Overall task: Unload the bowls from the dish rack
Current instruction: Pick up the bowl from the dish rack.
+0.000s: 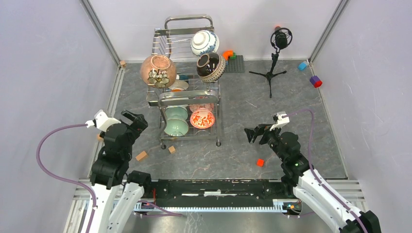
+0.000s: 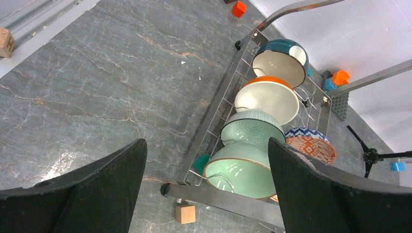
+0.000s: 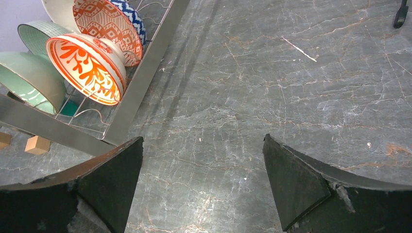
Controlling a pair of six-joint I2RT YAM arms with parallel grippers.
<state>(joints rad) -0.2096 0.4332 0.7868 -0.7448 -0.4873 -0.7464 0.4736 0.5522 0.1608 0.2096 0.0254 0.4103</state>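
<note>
The steel dish rack (image 1: 188, 93) stands at mid-table. On its upper tier sit a brown bowl (image 1: 158, 71), a blue-and-white bowl (image 1: 204, 42) and a dark patterned bowl (image 1: 211, 67). The lower tier holds pale green bowls (image 1: 176, 121) and a red-and-white floral bowl (image 1: 202, 118). My left gripper (image 1: 135, 118) hangs open just left of the rack's near end, facing the front green bowl (image 2: 243, 170). Right of the rack, my right gripper (image 1: 252, 133) is open over bare table (image 3: 218, 145), the floral bowl (image 3: 87, 68) up to its left. Neither holds anything.
A black microphone tripod (image 1: 274, 58) stands at the back right. Two wooden blocks (image 1: 141, 156) lie by the rack's near feet, and a red block (image 1: 260, 162) lies near my right arm. More coloured blocks (image 1: 316, 81) sit along the back wall. Grey walls close in three sides.
</note>
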